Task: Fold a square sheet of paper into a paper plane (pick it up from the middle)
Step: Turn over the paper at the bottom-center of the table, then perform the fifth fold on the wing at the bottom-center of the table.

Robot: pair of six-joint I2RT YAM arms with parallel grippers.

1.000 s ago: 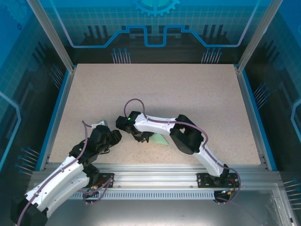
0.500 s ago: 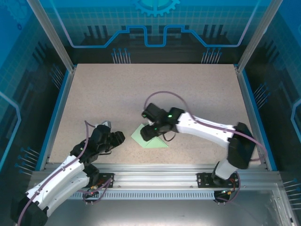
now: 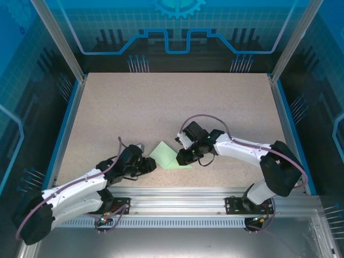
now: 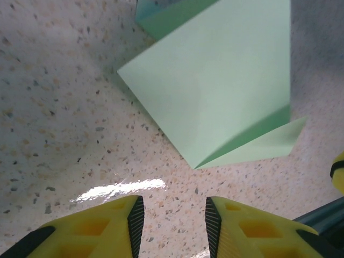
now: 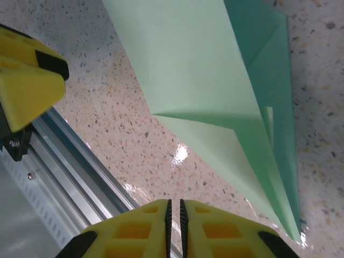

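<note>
Since the half-folded pale mint-green paper sheet (image 3: 167, 157) lay flat on the speckled beige table (image 3: 161, 102), the left gripper (image 4: 174, 215) sat just left of it, fingers narrowly apart and empty, and the right gripper (image 5: 174, 207) just right, pinched shut on nothing, probably to press creases.

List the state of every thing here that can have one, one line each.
Sheet of paper: partly folded, lying on the table, not gripped.
Left gripper: open, empty, just short of the paper.
Right gripper: shut, empty, beside the paper's folded edge.
</note>
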